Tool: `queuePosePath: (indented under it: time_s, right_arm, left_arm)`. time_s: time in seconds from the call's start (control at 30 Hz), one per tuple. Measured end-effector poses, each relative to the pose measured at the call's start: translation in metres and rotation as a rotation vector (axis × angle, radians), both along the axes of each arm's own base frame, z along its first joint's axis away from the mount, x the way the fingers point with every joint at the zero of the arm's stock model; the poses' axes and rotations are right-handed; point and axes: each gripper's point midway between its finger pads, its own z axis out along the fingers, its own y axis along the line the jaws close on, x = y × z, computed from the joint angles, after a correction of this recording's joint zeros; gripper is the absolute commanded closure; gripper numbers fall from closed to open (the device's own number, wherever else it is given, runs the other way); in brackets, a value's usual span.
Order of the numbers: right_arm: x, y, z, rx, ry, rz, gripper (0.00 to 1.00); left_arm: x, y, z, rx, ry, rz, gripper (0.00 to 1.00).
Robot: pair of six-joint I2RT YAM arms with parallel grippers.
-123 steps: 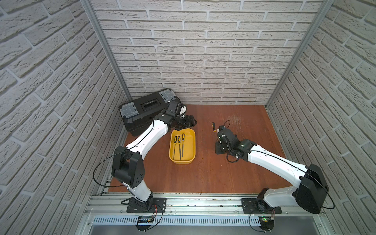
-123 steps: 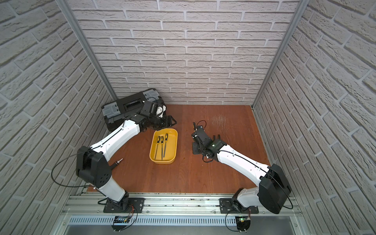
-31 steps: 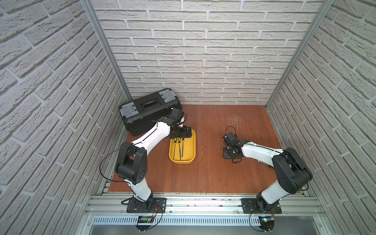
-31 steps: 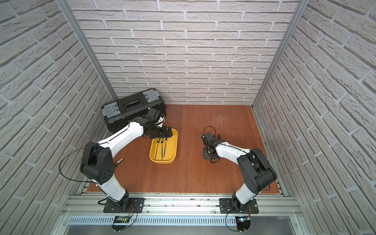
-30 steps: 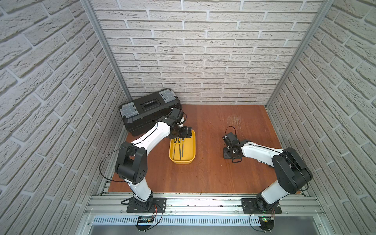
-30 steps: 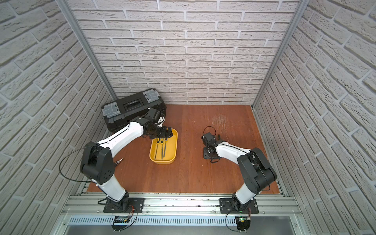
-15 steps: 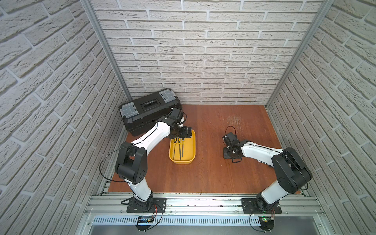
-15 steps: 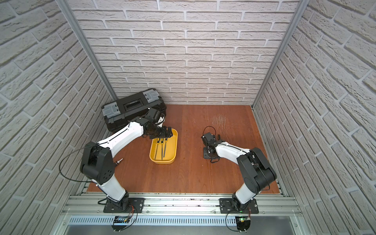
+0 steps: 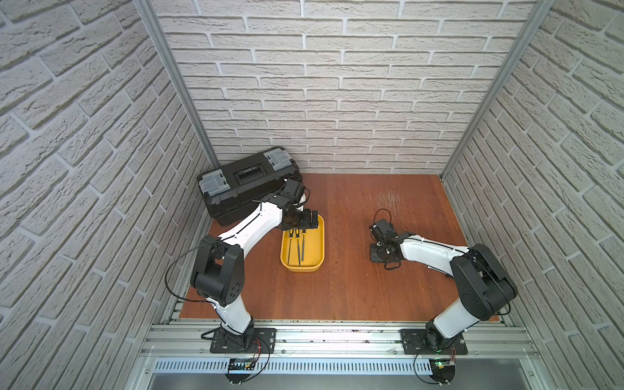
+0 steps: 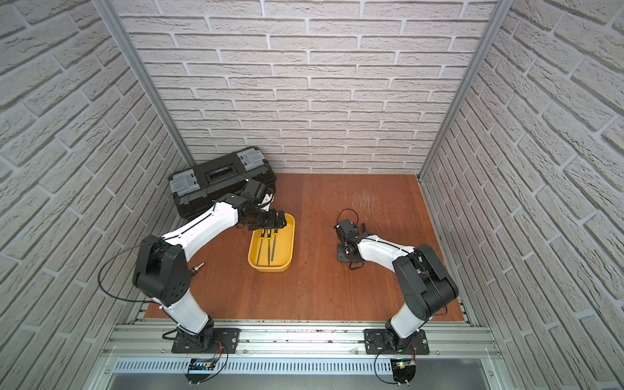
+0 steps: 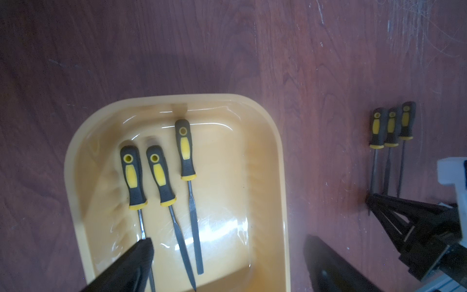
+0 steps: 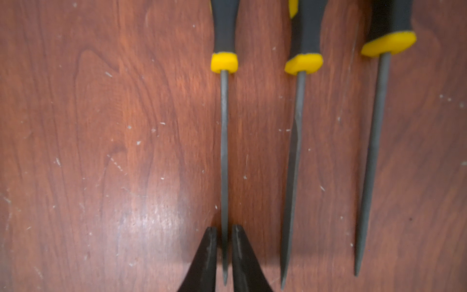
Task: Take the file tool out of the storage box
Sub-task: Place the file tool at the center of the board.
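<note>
Right gripper (image 12: 224,232), barely parted round the file (image 12: 224,151), should lift straight; left gripper (image 11: 228,241) hangs wide over the storage box (image 11: 282,189).

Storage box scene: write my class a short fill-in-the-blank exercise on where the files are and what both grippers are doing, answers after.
1. The yellow storage box holds ___ files.
2. Outside it, ___ more files lie side by side.
3. The left gripper hangs over the storage box, jaws wide ___.
4. The right gripper straddles the blade of a file lying on the ___.
Missing words: three; three; open; table.
</note>
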Motion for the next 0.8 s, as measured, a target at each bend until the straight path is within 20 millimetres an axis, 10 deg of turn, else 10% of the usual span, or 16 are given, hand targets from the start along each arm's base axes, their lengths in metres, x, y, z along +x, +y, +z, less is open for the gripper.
queuePosePath:
  time_s: [0.37, 0.8]
  right_arm:
    - [0.001, 0.001, 0.008, 0.000, -0.019, 0.032, 0.72]
    - [-0.002, 0.014, 0.102, 0.119, -0.217, 0.160, 0.49]
  left_arm:
    - [0.000, 0.003, -0.001, 0.014, 0.000, 0.013, 0.01]
    - [0.012, 0.010, -0.022, 0.119, 0.020, 0.031, 0.11]
